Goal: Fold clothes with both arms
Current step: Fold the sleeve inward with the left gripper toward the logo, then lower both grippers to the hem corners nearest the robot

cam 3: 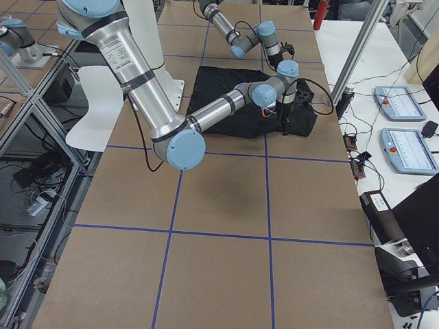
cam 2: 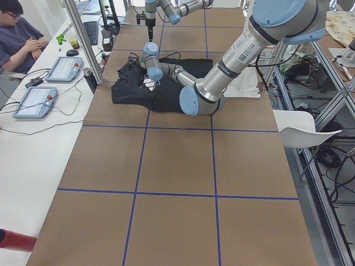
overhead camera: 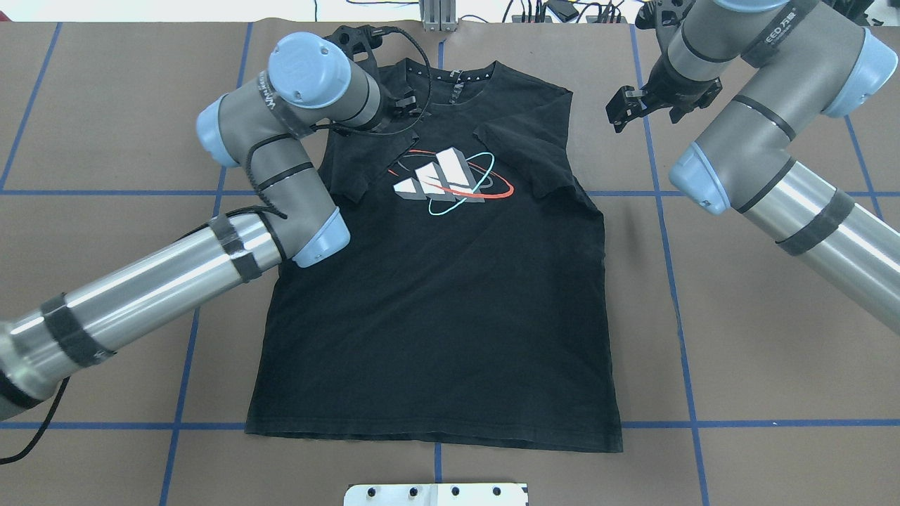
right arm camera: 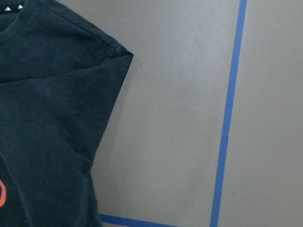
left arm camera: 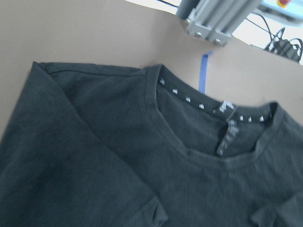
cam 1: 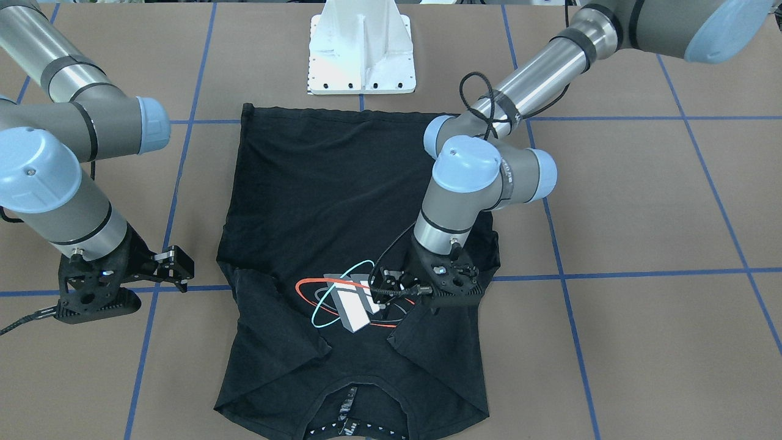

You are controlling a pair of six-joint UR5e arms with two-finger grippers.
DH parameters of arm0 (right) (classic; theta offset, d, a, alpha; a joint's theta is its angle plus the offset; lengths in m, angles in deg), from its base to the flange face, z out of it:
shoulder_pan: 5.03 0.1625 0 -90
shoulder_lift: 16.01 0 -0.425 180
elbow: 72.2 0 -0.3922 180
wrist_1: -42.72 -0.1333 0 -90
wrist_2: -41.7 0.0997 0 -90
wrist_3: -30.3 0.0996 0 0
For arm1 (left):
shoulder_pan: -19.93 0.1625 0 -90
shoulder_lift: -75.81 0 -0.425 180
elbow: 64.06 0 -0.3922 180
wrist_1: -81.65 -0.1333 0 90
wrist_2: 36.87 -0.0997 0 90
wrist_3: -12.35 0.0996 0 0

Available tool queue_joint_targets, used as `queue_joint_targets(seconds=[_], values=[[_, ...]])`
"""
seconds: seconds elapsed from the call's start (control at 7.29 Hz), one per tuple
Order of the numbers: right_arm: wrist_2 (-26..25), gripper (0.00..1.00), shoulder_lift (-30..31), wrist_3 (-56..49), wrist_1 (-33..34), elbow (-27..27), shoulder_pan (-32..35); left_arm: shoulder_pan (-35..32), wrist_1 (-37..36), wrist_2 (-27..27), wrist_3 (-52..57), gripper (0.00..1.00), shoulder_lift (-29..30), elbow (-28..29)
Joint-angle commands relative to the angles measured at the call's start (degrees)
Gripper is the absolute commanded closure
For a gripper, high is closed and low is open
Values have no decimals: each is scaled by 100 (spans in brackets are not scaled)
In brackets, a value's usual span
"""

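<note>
T-shirt (overhead camera: 436, 302) is lying sleeves-in, right gripper (overhead camera: 622, 109) hovering wide-jawed beside it, left gripper (cam 1: 391, 287) above it, jaws unclear, both probably needing shoulder grips next.

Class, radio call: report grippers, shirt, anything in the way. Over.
Left gripper over the logo, jaws unclear. Right gripper open, empty, off the T-shirt. T-shirt flat, both sleeves folded in. Nothing blocking seen.

Silver-grey tubular arms (overhead camera: 162, 281), light-blue caps (overhead camera: 309, 70)
</note>
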Motion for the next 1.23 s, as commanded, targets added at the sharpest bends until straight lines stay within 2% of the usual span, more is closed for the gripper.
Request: queue_joint_targets(seconds=[0.0,0.14,0.27,0.41,0.82,1.1], values=[[-51,0,531,598,9,910,-382,4,-401,433,325,0,-1432,-1840],[-103,0,996,930,9,1472,-576,13,-401,460,325,0,-2154,-2614],[-443,0,1262,1430,9,1913,-943,65,-401,452,308,0,-2665,-3118],[-803,0,1473,2000,9,2326,-1408,109,-392,461,299,0,-3088,-3453],[-1526,0,2518,3102,9,3688,-2587,924,-340,373,246,0,-4170,-4280],[-2183,0,2985,3717,9,4157,-3439,1714,-313,119,-506,0,-4428,-4633]])
